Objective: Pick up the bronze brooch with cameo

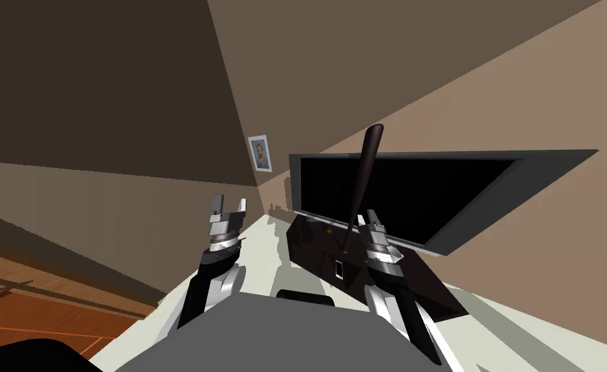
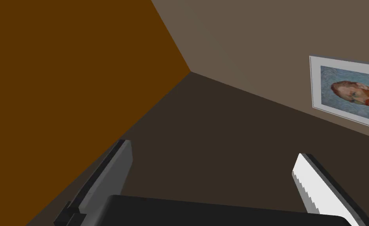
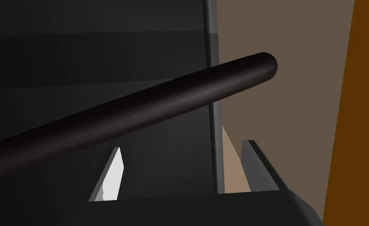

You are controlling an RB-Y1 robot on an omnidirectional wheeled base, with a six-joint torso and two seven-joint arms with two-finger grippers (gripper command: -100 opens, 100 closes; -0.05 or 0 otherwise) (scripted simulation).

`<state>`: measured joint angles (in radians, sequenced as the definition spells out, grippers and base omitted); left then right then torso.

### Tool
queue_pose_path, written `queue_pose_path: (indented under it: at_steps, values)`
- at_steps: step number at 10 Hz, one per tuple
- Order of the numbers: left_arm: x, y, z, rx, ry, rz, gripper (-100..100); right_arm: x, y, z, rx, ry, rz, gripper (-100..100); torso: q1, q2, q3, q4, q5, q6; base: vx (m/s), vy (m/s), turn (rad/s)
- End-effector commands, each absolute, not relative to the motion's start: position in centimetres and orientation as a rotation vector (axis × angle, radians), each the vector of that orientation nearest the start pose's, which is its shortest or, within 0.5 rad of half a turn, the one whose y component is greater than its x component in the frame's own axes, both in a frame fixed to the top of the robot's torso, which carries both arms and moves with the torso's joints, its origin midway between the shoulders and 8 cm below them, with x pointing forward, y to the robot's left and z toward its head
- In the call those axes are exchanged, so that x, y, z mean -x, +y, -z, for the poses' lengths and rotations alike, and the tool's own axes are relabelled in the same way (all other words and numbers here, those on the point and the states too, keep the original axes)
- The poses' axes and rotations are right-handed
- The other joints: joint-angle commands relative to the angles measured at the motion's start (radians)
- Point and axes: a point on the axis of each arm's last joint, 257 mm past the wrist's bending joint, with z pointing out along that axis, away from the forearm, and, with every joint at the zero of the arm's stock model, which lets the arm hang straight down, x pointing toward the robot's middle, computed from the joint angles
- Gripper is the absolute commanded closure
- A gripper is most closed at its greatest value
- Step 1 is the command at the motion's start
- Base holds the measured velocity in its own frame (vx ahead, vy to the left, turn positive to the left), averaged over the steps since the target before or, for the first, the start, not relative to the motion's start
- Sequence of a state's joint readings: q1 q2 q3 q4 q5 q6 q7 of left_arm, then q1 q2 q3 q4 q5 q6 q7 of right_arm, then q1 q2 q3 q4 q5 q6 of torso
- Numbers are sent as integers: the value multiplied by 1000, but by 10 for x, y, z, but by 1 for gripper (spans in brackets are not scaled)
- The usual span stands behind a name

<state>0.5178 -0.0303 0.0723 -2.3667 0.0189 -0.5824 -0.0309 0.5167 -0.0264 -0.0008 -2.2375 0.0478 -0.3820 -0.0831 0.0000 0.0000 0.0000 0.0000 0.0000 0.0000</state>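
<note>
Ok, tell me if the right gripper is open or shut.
Open: the right gripper has its two fingers standing apart, nothing between them; the dark bat crosses past their tips.

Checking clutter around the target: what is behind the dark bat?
Behind the bat stands a flat black screen in a grey frame. The bat covers a narrow strip of it, so anything on that strip cannot be seen.

2 grippers up — left gripper (image 1: 228,208) spread wide, right gripper (image 1: 368,220) beside a dark bat (image 1: 366,166) standing before the black screen (image 1: 438,187).
</note>
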Motion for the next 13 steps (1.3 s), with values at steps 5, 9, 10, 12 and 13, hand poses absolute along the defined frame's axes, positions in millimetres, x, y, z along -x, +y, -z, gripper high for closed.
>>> queue_pose_path:
  at_steps: [5, 9, 10, 12, 13]
  values:
    - [-303, 300, -72, 541, 478, 1235, 0, -383, -292, 63, -903, 785, -1400, -100, -2, 2, 1, 0, 0, 0, -28, -13, 115]
    - [-303, 300, -72, 541, 478, 1235, 0, -395, -312, 106, -1095, 731, -1507, -100, -1, 3, 2, 1, 0, 0, -49, -9, 220]
    - [-303, 300, -72, 541, 478, 1235, 0, -397, -318, 119, -1150, 710, -1532, -100, -1, 3, 2, 1, 0, 0, -69, -13, 237]
    - [-303, 300, -72, 541, 478, 1234, 0, -399, -326, 132, -1217, 674, -1564, -100, -1, 3, 2, 1, 0, 0, -41, -4, 121]
    - [-303, 300, -72, 541, 478, 1235, 0, -401, -332, 145, -1274, 647, -1586, -100, -1, 2, 1, 1, 0, 0, -42, -5, 239]
